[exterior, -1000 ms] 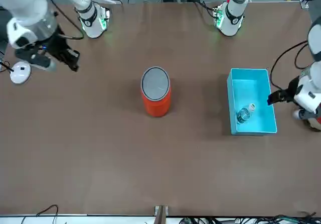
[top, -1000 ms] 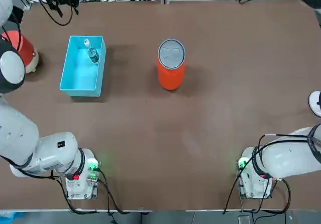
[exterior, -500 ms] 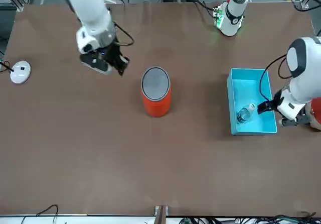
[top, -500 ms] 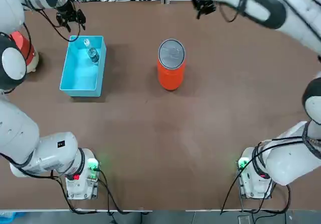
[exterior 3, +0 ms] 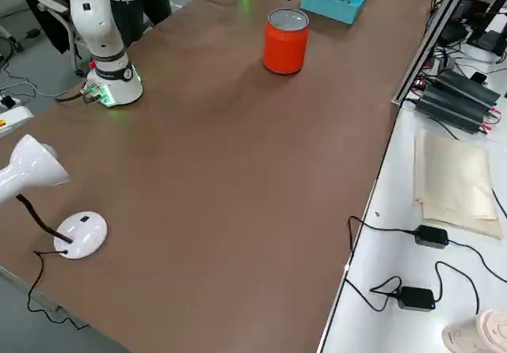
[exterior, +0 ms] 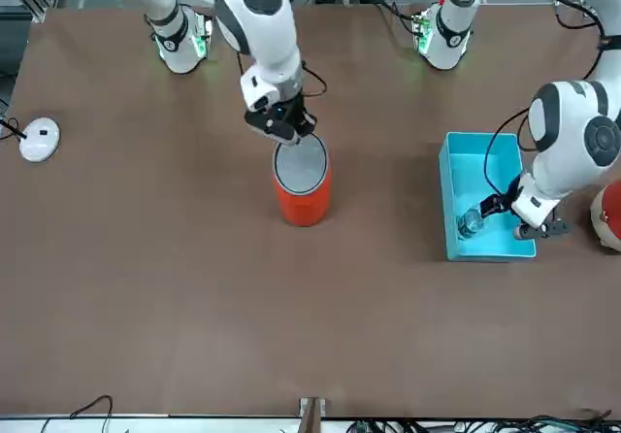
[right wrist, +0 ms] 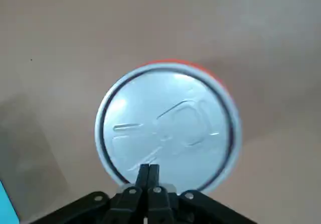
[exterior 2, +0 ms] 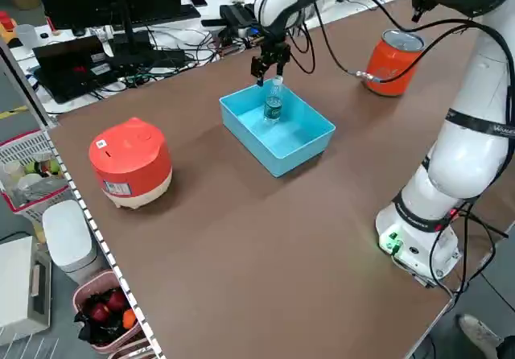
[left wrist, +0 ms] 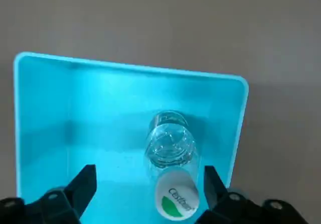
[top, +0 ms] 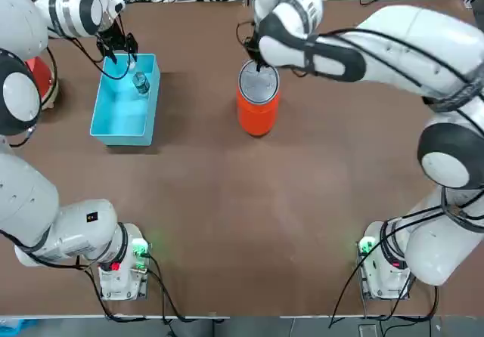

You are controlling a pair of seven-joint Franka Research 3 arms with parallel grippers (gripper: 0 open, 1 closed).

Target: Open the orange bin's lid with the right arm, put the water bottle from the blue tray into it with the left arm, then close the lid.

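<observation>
The orange bin (top: 257, 115) stands upright mid-table, its silver-grey lid (top: 259, 79) flat on top. My right gripper (top: 255, 56) is shut, its fingertips (right wrist: 148, 175) pressed together over the lid (right wrist: 168, 126) at its rim; contact cannot be told. In the front view it (exterior: 284, 130) hangs at the far edge of the lid (exterior: 301, 162). The blue tray (top: 117, 116) holds the clear water bottle (top: 140, 82), upright (exterior 2: 273, 103). My left gripper (left wrist: 148, 194) is open just above the bottle (left wrist: 170, 148), one finger on each side of the cap.
A red-and-white rounded object (exterior 2: 130, 162) sits on the table left of the tray (exterior 2: 283, 146). A white desk lamp (exterior 3: 32, 171) stands at the table's right edge, its base (exterior: 39, 140) visible. Cables and monitors line the far side.
The right arm swung in. The right gripper came from the lamp's side of the table to the lid's rim. The left gripper came down over the tray's far end, above the bottle.
</observation>
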